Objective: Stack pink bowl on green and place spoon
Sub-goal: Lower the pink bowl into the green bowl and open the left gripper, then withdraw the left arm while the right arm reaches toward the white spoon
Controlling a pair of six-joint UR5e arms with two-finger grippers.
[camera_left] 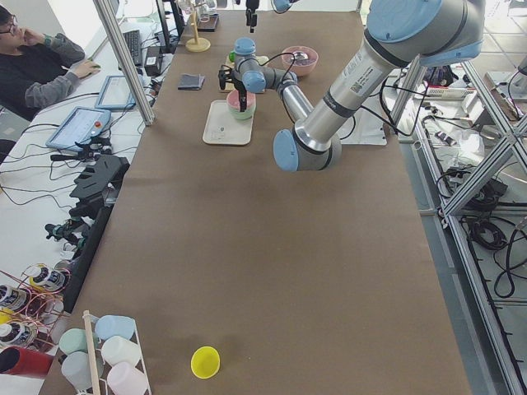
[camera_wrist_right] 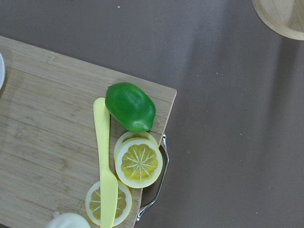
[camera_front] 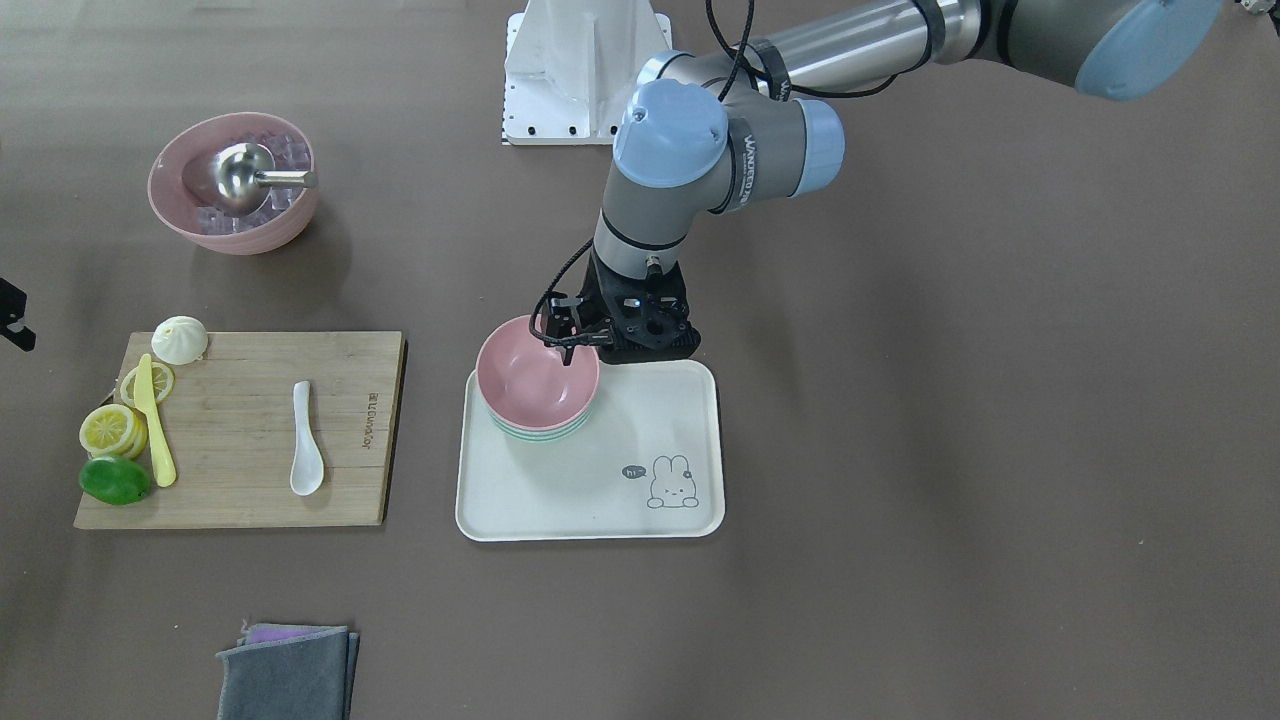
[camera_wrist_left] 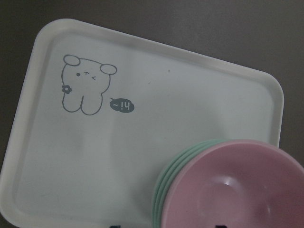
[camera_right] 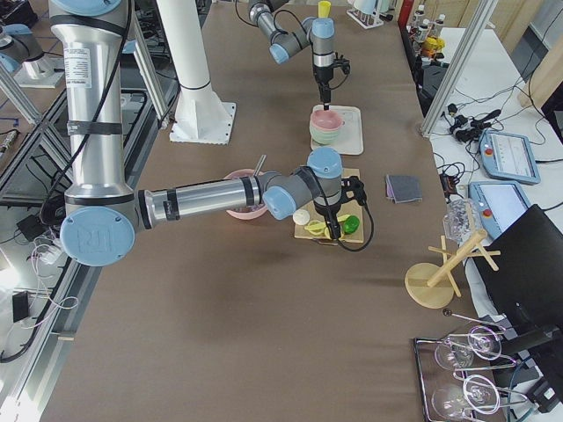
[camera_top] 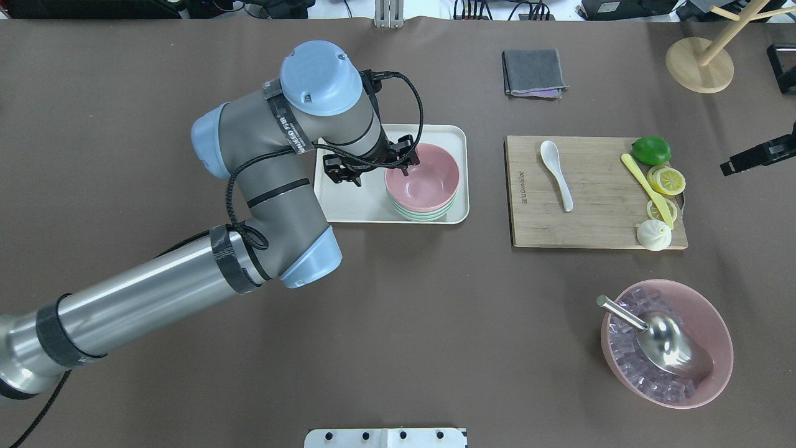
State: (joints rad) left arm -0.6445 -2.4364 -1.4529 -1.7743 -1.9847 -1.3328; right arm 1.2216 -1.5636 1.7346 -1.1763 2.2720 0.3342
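A pink bowl (camera_front: 535, 380) (camera_top: 423, 177) sits nested on a stack of green bowls (camera_front: 540, 432) (camera_wrist_left: 166, 183) at a corner of the white rabbit tray (camera_front: 600, 500) (camera_top: 348, 205). My left gripper (camera_front: 568, 345) (camera_top: 407, 165) is above the pink bowl, open, with both fingers clear of the rim. A white spoon (camera_front: 305, 440) (camera_top: 556, 174) lies on the wooden cutting board (camera_front: 240, 490). My right gripper (camera_front: 12, 320) (camera_top: 731, 167) hovers beside the board's lime end, open and empty.
On the board are a lime (camera_wrist_right: 130, 107), lemon slices (camera_wrist_right: 139, 164), a yellow knife (camera_wrist_right: 103, 156) and a white bun (camera_top: 653, 235). A large pink bowl of ice cubes with a metal scoop (camera_top: 665, 348) stands nearby. Also in view are grey cloths (camera_top: 533, 71) and a wooden stand (camera_top: 699, 62).
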